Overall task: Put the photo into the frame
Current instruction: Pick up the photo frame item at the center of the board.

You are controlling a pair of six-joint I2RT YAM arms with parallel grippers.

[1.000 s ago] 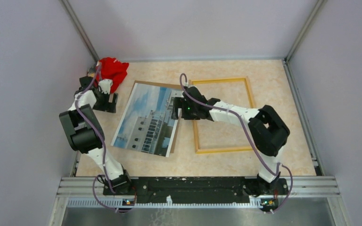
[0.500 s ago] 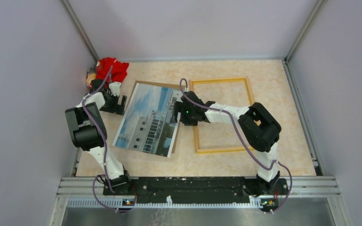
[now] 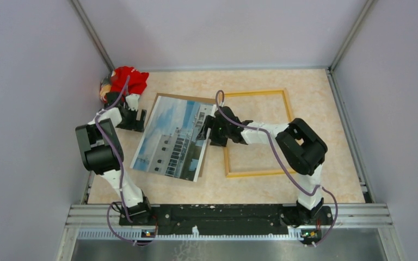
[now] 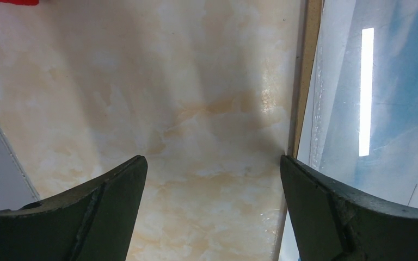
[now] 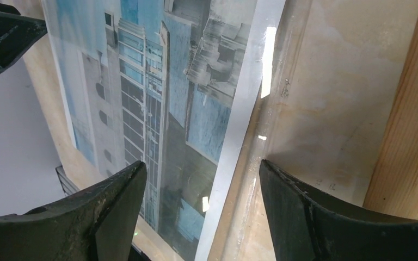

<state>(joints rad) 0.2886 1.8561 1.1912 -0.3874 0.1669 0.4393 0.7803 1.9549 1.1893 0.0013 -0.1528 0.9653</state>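
The photo (image 3: pixel 171 138), a white building on blue sky, lies face up left of centre on a brown backing board (image 3: pixel 180 98). The frame (image 3: pixel 256 93) lies flat to its right, its light wood side (image 5: pixel 408 125) showing in the right wrist view. My right gripper (image 3: pixel 202 132) is open and low, its jaws (image 5: pixel 201 179) straddling the right edge of the photo (image 5: pixel 158 92). My left gripper (image 3: pixel 139 120) is open and empty (image 4: pixel 212 179) over bare table, just beside the left edge of the photo (image 4: pixel 381 98) and the board (image 4: pixel 305 81).
A red cloth bundle (image 3: pixel 128 79) lies in the back left corner, behind my left gripper. Walls close the table on the left, back and right. The arms' base rail (image 3: pixel 223 212) runs along the near edge.
My left gripper has moved away from the red bundle toward the photo's left edge. My right gripper has lowered and edged closer over the photo's right edge. The photo and frame stay put.
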